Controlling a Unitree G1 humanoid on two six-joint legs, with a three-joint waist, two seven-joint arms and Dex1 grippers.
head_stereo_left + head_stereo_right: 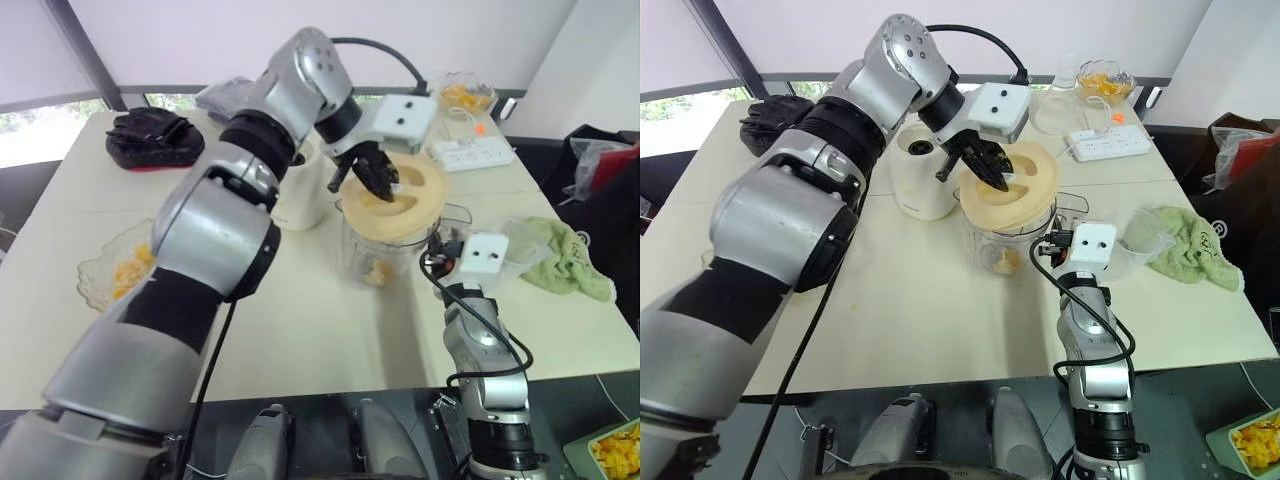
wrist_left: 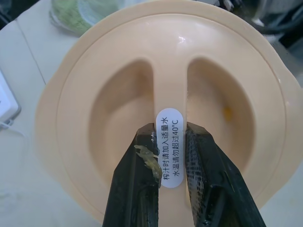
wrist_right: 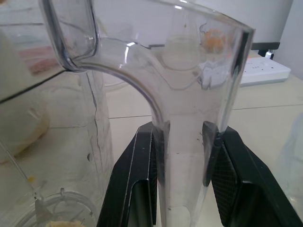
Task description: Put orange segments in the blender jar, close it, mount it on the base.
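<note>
Two grippers are sharing the work at this moment, and the step in hand looks like closing the jar. The left gripper (image 2: 169,133) is pinching the raised ridge across the middle of the cream lid (image 1: 420,208), its fingers clenched on either side of that ridge. The lid is lying over the mouth of the clear blender jar (image 1: 1012,248) and seems to be sitting slightly tilted, so whether it is fully seated cannot be told. The right gripper (image 3: 182,135) is clasping the jar's clear handle (image 3: 189,71) from the near side, bracing the jar on the table. Orange pieces (image 1: 1002,262) are lying at the bottom of the jar, so the filling appears done. The white base (image 1: 923,178) is standing just beside the jar, on its far left, with nothing mounted on it. The next move is probably calling for the left gripper to press or turn the lid until it sits level on the rim, while the right gripper is steadying the handle against that push. After that the left gripper would need to let go, and the jar would need lifting across onto the base.
</note>
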